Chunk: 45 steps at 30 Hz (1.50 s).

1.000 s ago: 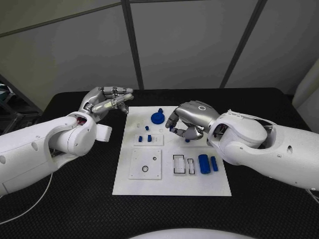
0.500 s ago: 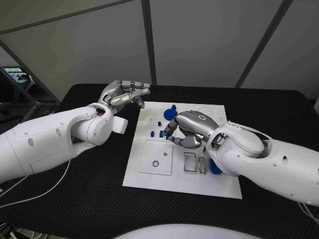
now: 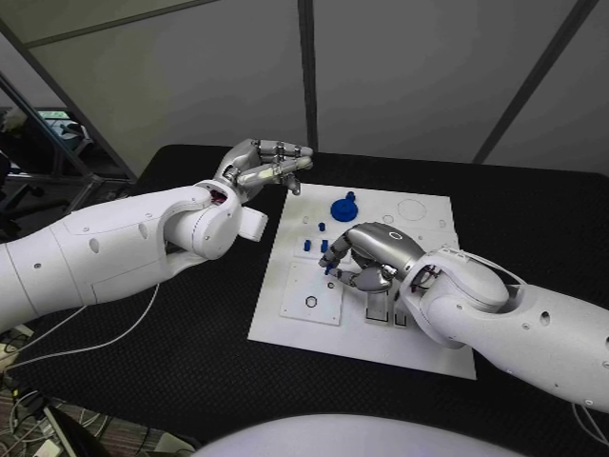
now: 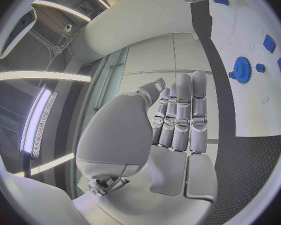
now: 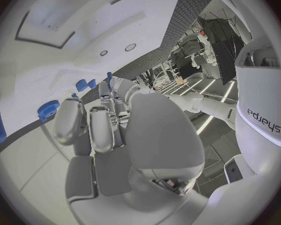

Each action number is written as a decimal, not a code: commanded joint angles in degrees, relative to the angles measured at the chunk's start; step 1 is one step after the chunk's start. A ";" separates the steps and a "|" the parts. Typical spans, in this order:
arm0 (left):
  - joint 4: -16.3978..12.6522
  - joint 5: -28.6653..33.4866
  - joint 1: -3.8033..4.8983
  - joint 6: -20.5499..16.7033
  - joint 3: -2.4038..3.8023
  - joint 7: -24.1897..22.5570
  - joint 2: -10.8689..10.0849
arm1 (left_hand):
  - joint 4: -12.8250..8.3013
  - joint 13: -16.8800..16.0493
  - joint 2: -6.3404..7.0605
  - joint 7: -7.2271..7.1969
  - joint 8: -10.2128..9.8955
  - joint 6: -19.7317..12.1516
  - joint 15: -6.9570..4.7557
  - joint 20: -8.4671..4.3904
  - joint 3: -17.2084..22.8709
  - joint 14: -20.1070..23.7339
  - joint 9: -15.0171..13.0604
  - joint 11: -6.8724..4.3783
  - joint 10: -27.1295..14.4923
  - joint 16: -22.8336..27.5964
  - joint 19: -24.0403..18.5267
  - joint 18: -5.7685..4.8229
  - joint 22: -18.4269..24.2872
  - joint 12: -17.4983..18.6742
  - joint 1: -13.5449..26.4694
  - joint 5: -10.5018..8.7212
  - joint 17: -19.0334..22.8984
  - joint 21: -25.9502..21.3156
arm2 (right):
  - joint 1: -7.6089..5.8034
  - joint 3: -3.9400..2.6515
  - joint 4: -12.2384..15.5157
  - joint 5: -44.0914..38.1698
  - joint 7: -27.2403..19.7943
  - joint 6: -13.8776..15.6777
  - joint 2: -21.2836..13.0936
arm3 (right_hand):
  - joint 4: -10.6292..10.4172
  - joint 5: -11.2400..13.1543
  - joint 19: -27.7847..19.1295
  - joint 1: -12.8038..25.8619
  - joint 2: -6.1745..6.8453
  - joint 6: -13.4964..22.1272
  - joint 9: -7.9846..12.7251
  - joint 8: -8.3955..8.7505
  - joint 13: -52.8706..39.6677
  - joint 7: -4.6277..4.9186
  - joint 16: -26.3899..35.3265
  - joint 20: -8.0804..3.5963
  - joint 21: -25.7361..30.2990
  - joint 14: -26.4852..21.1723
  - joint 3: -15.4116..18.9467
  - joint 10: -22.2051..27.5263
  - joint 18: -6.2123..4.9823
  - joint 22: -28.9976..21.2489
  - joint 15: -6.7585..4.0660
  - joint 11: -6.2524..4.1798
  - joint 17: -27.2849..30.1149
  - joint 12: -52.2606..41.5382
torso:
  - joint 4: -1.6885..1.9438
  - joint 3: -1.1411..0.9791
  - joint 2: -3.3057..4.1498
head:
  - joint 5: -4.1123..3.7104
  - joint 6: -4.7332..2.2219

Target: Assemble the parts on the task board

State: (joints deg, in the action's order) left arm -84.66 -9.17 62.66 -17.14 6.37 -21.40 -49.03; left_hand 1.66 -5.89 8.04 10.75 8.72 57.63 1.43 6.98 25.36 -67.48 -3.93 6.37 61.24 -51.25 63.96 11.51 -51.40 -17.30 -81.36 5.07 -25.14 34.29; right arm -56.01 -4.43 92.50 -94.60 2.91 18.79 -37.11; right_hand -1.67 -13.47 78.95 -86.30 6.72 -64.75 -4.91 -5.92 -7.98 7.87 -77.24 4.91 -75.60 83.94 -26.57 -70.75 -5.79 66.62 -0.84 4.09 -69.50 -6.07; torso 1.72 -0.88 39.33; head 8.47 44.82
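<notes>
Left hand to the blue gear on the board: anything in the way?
Nothing visible. The silver left hand hovers off the far-left corner of the white task board, and only bare board lies between it and the round blue toothed gear. The right hand works nearer.

A black counter with a finely textured surface fills the foreground. Grey wall panels rise behind it, and white cables trail off its near edge.
</notes>
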 commanded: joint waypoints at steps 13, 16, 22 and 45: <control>0.39 0.14 0.14 0.81 0.05 -0.05 0.47 | -0.03 -0.10 -0.32 0.02 0.19 -0.28 0.16 0.03 -0.29 0.36 0.04 0.07 -0.40 0.22 -0.35 -1.12 0.05 -0.33 0.08 -0.17 0.09 -0.30 | 0.26 0.02 -0.08 -2.64 0.27 -2.56 -0.18 | 0.10 -0.32 0.34 0.59 0.08 0.05 0.02 0.28 -0.06 0.51 -0.34 0.06 -0.29 2.60 -0.32 -0.42 0.97 0.07 0.01 -0.05 -0.03 0.26 | -0.03 -0.06 -0.02 | 0.56 0.87; 0.44 0.14 0.14 0.83 0.05 -0.05 0.53 | -0.03 -0.10 -0.32 0.02 0.19 -0.28 0.16 0.03 -0.29 0.36 0.04 0.07 -0.40 0.22 -0.35 -1.12 0.05 -0.33 0.08 -0.17 0.09 -0.30 | 0.27 0.03 -0.07 -2.85 0.40 -3.08 -0.19 | 0.13 -0.28 0.35 0.73 0.11 0.06 0.02 0.31 -0.06 0.53 -0.37 0.08 -0.33 2.61 -0.32 -0.41 0.98 0.12 0.03 -0.03 -0.07 0.31 | -0.06 -0.04 -0.03 | 0.58 0.98; 0.48 0.14 0.14 0.84 0.05 -0.05 0.60 | -0.05 -0.12 -0.33 0.03 0.23 -0.34 0.18 0.05 -0.37 0.40 0.03 0.07 -0.48 0.22 -0.36 -1.11 0.08 -0.42 0.09 -0.16 0.13 -0.35 | 0.28 0.09 0.06 -3.43 0.67 -4.13 -0.18 | 0.15 -0.20 0.35 0.84 0.12 0.04 0.01 0.31 -0.06 0.53 -0.38 0.09 -0.34 2.61 -0.33 -0.43 0.98 0.13 0.04 -0.03 -0.06 0.34 | -0.04 -0.03 -0.03 | 0.69 1.16; 0.66 0.14 0.14 1.02 0.04 0.04 0.78 | -0.05 -0.12 -0.33 0.03 0.23 -0.34 0.18 0.05 -0.37 0.40 0.03 0.07 -0.48 0.22 -0.36 -1.11 0.08 -0.42 0.09 -0.16 0.13 -0.35 | 0.30 0.20 -0.40 -5.53 2.28 -6.14 0.22 | 0.23 0.08 0.33 1.11 0.12 -0.03 0.00 0.33 -0.09 0.51 -0.40 0.13 -0.38 2.61 -0.34 -0.50 0.98 0.18 0.05 -0.04 -0.03 0.41 | -0.03 -0.03 0.00 | 0.74 1.67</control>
State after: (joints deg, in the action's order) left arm -83.98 -9.15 62.69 -16.84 6.36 -21.26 -48.33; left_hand 1.66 -5.92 8.05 10.74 8.71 57.63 1.43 6.98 25.37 -67.48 -3.94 6.37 61.24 -51.25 63.96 11.51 -51.42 -17.53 -81.37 5.07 -25.08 34.29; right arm -55.66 -4.25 92.07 -99.27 4.68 13.63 -36.95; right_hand -1.53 -13.40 78.95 -85.69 6.86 -64.87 -4.86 -5.90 -7.98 7.99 -77.53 4.91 -75.60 83.94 -26.71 -70.84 -5.78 66.73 -0.84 4.00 -69.51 -5.84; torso 1.68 -0.90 39.29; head 9.24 46.42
